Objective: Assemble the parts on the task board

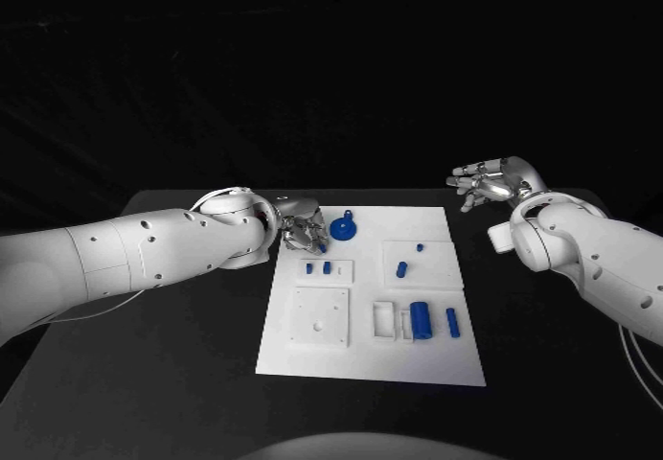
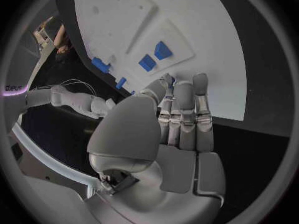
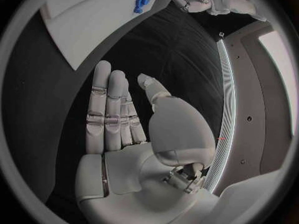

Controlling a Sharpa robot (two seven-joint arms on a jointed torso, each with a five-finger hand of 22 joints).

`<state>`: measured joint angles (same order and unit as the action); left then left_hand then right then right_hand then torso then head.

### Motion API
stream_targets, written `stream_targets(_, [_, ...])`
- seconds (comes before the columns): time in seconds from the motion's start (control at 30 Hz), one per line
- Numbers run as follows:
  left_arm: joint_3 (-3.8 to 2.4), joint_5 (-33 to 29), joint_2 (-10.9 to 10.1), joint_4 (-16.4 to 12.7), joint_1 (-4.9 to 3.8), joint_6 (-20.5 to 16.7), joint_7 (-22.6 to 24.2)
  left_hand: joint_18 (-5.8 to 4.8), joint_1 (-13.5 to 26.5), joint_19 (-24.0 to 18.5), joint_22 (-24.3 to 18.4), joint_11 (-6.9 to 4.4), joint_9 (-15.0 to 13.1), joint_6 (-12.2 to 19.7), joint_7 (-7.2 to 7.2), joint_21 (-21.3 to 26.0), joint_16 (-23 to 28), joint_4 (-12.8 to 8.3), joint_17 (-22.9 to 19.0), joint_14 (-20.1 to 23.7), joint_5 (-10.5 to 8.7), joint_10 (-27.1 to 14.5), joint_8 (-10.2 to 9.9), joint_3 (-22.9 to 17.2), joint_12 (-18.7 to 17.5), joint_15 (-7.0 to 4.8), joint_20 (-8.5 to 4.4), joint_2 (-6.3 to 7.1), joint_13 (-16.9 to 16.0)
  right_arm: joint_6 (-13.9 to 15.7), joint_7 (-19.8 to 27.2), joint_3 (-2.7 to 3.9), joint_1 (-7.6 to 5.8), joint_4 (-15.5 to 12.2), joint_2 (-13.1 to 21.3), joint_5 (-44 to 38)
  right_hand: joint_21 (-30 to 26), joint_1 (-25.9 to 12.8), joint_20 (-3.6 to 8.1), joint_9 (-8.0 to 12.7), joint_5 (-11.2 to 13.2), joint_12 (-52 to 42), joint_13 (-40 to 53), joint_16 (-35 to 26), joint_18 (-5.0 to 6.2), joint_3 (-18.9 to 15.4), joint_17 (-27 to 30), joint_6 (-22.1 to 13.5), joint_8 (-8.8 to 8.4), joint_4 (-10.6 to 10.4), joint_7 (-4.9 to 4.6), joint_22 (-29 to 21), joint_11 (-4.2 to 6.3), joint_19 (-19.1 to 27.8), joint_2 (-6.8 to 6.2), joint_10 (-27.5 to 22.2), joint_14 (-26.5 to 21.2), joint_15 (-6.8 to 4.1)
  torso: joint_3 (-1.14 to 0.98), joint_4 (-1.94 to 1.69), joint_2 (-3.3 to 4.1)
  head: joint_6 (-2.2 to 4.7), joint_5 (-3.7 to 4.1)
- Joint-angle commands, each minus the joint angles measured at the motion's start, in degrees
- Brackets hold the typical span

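Task board [image 1: 373, 359] corner lies hidden beneath left hand [image 1: 300, 230].

A black table [image 1: 166, 383] with a matte, slightly grainy top takes up the lower half of the head view. Its far edge runs straight across the middle, ending in a corner at each side. Behind that edge hangs a black backdrop [image 1: 331, 86], dark and almost featureless, with only faint folds. A thin white cable [image 1: 103, 311] curves over the tabletop near the left side. Another thin white cable [image 1: 638, 369] loops at the right edge. In the right wrist view the tabletop [image 3: 62, 114] appears as a dark, textured surface.
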<state>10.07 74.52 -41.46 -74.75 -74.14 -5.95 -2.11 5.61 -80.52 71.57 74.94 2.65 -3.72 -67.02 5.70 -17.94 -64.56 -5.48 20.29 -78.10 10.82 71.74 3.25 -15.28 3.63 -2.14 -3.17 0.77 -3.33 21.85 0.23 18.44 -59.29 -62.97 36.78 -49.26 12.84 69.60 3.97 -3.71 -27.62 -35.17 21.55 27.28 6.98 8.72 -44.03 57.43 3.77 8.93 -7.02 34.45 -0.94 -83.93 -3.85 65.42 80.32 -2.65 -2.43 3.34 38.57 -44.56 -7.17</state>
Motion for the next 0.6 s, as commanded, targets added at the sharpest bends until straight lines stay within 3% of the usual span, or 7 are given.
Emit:
stream_targets(0.03, [0.06, 0.22, 0.2, 0.06, 0.27, 0.62, 0.19, -0.28, -0.41, -0.05, 1.08, 0.21, -0.04, -0.24, -0.12, -0.25, 0.28, -0.03, -0.02, -0.17, -0.39, 0.11, 0.37, 0.43, -0.06, -0.18, -0.22, 0.09, -0.04, -0.81, 0.28, 0.03, 0.03, -0.11, 0.0, -0.4, -0.08, -0.49, -0.24, 0.07, -0.33, -0.01, 0.03, -0.16, -0.66, 0.36, 0.0, -0.37, -0.21, 0.13, -0.05, 0.08, -0.03, -1.79, -0.08, -0.31, -0.26, 0.03, -0.01, -0.02, -0.01, -0.1, 0.05])
stream_targets(0.6, [0.13, 0.21, 0.37, 0.3, 0.67, 1.52, 0.33, -0.3, -0.55, -0.04, 1.08, 0.19, -0.02, -0.34, -0.16, -0.2, 0.32, -0.32, -0.01, -0.15, -0.96, 0.19, 0.36, 0.76, -0.07, -0.19, -0.22, 0.57, -0.03, -0.96, 0.29, 0.03, 0.09, -0.1, 0.03, -0.4, -0.08, -0.49, -0.24, 0.07, -0.33, -0.01, 0.03, -0.16, -0.66, 0.36, 0.0, -0.37, -0.21, 0.13, -0.05, 0.08, -0.03, -1.79, -0.08, -0.31, -0.26, 0.03, -0.04, -0.01, -0.02, -0.27, 0.13])
